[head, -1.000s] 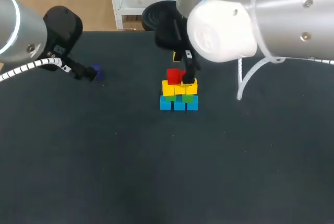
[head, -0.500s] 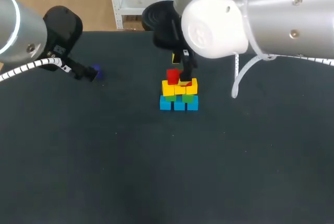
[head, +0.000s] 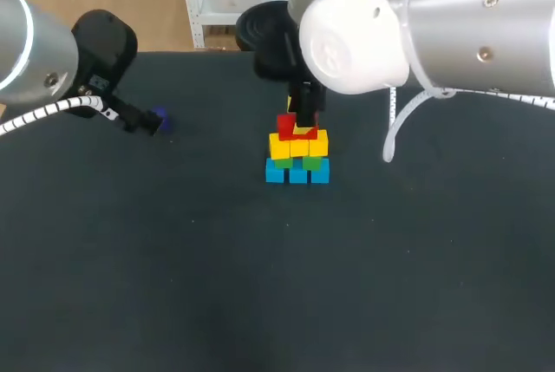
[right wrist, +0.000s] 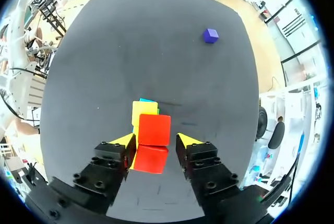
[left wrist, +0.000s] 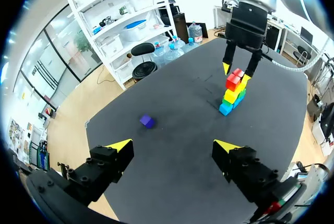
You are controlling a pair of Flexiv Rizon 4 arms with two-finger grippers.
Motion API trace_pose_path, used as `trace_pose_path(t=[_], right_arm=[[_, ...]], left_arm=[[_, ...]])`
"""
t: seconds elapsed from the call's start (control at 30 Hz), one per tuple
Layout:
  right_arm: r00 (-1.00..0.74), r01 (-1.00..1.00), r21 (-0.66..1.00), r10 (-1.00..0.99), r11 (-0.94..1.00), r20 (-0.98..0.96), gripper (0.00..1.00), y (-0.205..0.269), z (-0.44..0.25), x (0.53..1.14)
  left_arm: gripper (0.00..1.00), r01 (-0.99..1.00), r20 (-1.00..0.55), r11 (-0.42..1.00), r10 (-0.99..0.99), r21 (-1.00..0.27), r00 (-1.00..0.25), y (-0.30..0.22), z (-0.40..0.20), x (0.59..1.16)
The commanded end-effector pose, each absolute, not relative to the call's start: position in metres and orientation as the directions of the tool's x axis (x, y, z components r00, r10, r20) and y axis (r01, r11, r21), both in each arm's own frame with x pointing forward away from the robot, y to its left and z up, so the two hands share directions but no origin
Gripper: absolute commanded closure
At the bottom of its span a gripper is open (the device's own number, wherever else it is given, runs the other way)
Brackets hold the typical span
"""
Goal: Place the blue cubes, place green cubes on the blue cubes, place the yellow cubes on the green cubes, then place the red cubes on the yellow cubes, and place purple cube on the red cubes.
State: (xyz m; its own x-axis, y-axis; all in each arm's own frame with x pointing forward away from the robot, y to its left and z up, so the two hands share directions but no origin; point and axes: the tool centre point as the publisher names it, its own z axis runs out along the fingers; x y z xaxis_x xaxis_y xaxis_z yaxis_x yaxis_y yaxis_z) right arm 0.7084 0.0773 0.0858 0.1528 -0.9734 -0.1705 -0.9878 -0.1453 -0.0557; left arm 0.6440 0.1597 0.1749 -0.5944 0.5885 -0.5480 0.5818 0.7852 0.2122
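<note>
The dark worktop [head: 260, 285] is reached by both arms: the right arm [head: 451, 34] comes in to the centre, and the left arm [head: 26, 42] is at the far left edge.

Nr the centre the stack [head: 297, 153] is seen. The blue cubes [head: 297, 173] are at the bottom, w/ green cubes [head: 312, 163] on them. Yellow cubes [head: 282, 146] come next, and two red cubes [head: 287, 126] are on top.

The right pincer [right wrist: 155, 141] is set down over the top tier, w/ the nearer red cube inside it. Whether that cube is clamped or let go can't be told. The left pincer [left wrist: 172, 148] is spread wide, w/ nothing held. The purple cube [left wrist: 147, 121] lies alone on the worktop, ahead of the left pincer and well apart from the stack.

Step in hand, as judged: the red tier is being finished, w/ the 2nd red cube seated beside the 1st on the yellow row. Only the purple cube is left.

Next move prob. calls for:
- The red cube to be freed w/o a nudge.
- The right pincer to be lifted straight up, clear of the stack.
- The purple cube to be picked (the left pincer is closest) and set centred across both reds.

The stack is tall & narrow, so a gentle vertical approach is needed.
</note>
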Motion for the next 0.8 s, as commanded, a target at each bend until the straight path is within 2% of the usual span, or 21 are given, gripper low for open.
trace_pose_path(t=[0.03,0.07,0.37,0.8], right_arm=[[0.153,-0.988,-0.049,-0.972,-0.146,-0.179,0.35,0.076,0.087,0.709],[0.153,-0.988,-0.047,-0.971,-0.147,-0.181,0.00,0.076,0.087,0.709],[0.133,-0.991,-0.064,-0.958,-0.121,-0.253,0.00,0.071,0.108,0.704],[0.043,-0.966,-0.250,-0.925,0.057,-0.378,0.00,0.021,0.178,0.701]], left_arm=[[0.00,0.585,-0.549,0.784,0.589,0.209,-0.593,0.161,0.175,0.644],[0.00,0.585,-0.549,0.784,0.589,0.209,-0.593,0.161,0.175,0.644],[0.00,0.585,-0.549,0.784,0.589,0.209,-0.593,0.161,0.175,0.644],[0.00,0.585,-0.549,0.784,0.589,0.209,-0.593,0.161,0.175,0.644]])
